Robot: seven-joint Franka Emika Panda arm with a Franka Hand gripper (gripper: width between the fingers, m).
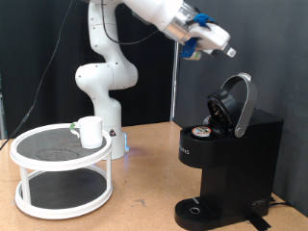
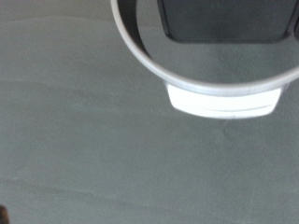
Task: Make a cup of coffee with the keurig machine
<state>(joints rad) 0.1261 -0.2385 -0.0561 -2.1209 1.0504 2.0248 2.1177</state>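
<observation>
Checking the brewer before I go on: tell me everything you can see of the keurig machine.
The keurig machine is a black, boxy, plastic-looking brewer standing upright on the table at the exterior view's right. Its rounded hinged lid is raised, a brown-topped pod sits in the open chamber, and the round drip tray is bare. The gripper hangs above, touching nothing.

White cup (image 1: 91,132) on white rack (image 1: 63,159); black keurig machine (image 1: 231,164), silvery lid rim.

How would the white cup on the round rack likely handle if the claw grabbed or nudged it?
The cup looks rigid, probably ceramic, so breakable if dropped. Its smooth white wall may be slippery for the claw, which is high above the keurig machine. Standing upright on the rack's mesh top, it would more likely slide than tip; on its side it would roll.
</observation>
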